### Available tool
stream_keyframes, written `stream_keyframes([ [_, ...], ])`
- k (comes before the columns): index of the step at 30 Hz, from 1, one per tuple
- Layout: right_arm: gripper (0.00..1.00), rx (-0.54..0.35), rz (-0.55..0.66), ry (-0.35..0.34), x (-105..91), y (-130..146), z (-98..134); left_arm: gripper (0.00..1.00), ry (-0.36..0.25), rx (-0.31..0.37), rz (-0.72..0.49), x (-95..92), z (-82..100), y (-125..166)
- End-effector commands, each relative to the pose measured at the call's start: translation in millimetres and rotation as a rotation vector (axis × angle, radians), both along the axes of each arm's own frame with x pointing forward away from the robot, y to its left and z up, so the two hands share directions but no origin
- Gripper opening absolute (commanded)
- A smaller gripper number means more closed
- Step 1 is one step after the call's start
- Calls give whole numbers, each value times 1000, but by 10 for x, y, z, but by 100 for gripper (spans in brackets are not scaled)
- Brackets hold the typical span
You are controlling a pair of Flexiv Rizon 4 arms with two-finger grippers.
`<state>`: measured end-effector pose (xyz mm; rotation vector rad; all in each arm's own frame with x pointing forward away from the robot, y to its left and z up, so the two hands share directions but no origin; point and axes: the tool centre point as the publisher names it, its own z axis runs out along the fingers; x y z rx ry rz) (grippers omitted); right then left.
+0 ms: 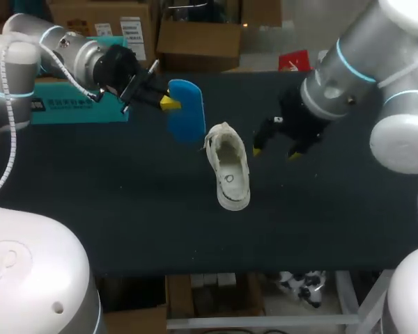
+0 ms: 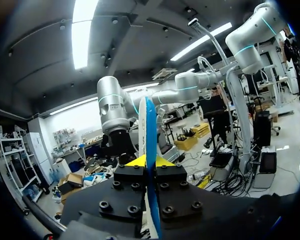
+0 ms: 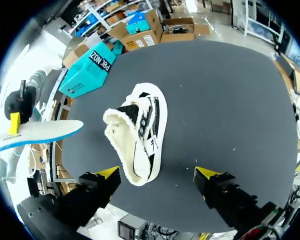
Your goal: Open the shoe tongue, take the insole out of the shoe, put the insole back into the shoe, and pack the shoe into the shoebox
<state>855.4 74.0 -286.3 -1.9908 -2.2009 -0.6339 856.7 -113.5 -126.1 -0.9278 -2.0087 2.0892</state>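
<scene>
Head view, centre of frame: the shoe [image 1: 228, 167] lies on the dark table [image 1: 125, 223], mouth up. Its long axis runs nearly top to bottom of the frame, the lower end leaning slightly right.

Left gripper [image 1: 168, 103], upper left of centre, is pinching the blue insole [image 1: 187, 111] by one edge. The left wrist view shows the insole edge-on, clamped between both yellow tips. The insole hangs just up and left of the shoe's upper end, apparently off the table, and its long axis also runs roughly top to bottom.

So the insole sits to the left of the shoe mouth and near it – that offset is what the re-insertion turns on, I judge. The left arm comes in from the upper left corner with its wrist about level, fingers pointing right.

Right gripper [image 1: 275, 149], right of the shoe's upper end, has its fingers spread and holds nothing. It points down at the table, with the shoe lying just ahead of the fingertips.

The teal shoebox [image 1: 76, 110] sits at the far left edge, behind the left arm – well apart from the shoe.
</scene>
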Motion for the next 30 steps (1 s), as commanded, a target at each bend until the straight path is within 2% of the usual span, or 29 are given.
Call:
stream_keyframes([
  [1,100,91,-20,68,-88,-165,220,0,18,-67,166,-261,13,-214],
  [10,100,91,-20,68,-88,-165,220,0,61,-114,115,-462,-11,-374],
  [13,100,91,-20,68,-88,-165,220,0,52,-130,104,-513,-49,-418],
  [16,100,152,-67,164,-121,-89,242,0,34,-144,95,-558,-82,-453],
  [17,100,185,-100,174,-128,-84,259,0,26,-149,88,-571,-91,-465],
  [18,100,252,-162,234,-143,-80,272,0,11,-152,89,-585,-101,-477],
  [19,100,334,-290,316,-163,-108,257,0,8,-153,87,-598,-111,-488],
  [20,100,405,-379,350,-196,-125,237,0,8,-154,86,-607,-123,-498],
  [22,100,422,-396,398,-282,-80,216,0,-2,-158,86,-617,-147,-515],
  [30,100,422,-396,398,-282,-80,216,0,-19,-167,42,-663,-255,-625],
])
